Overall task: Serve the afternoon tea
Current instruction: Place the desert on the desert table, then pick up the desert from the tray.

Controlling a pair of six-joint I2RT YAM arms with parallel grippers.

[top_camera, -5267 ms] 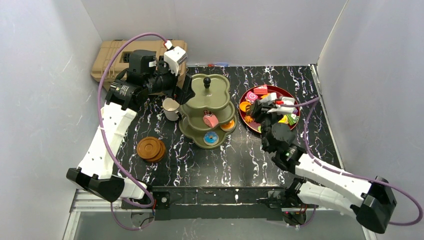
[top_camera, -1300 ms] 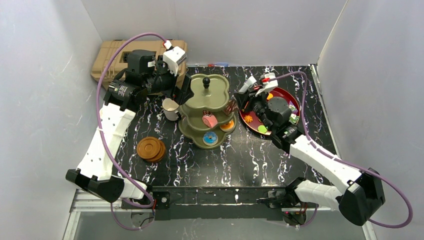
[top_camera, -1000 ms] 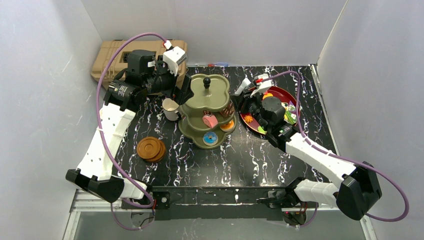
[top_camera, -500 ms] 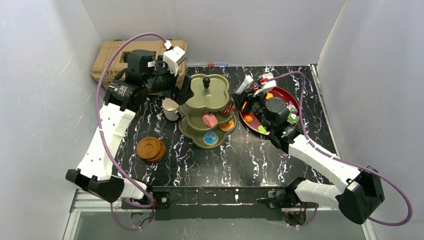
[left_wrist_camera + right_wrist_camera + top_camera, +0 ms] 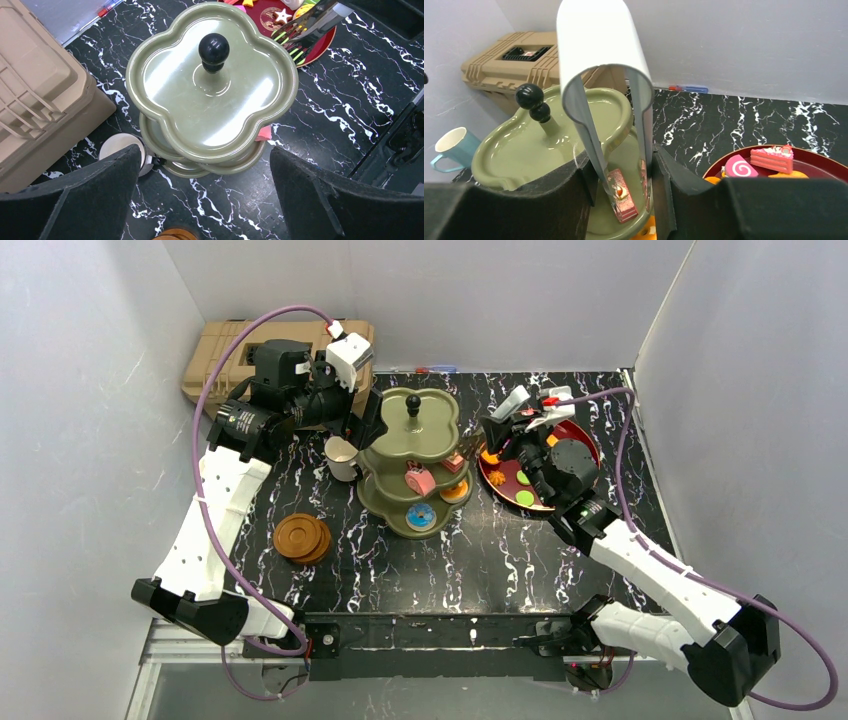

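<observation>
Right gripper is clamped on white tongs, whose tips are empty beside a pink cake slice on the middle tier of the green stand, near the red plate. Left gripper hovers spread wide above the stand's top tier, holding nothing.

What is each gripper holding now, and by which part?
Right gripper squeezes the tongs low on both arms. Left gripper is open, empty.
</observation>
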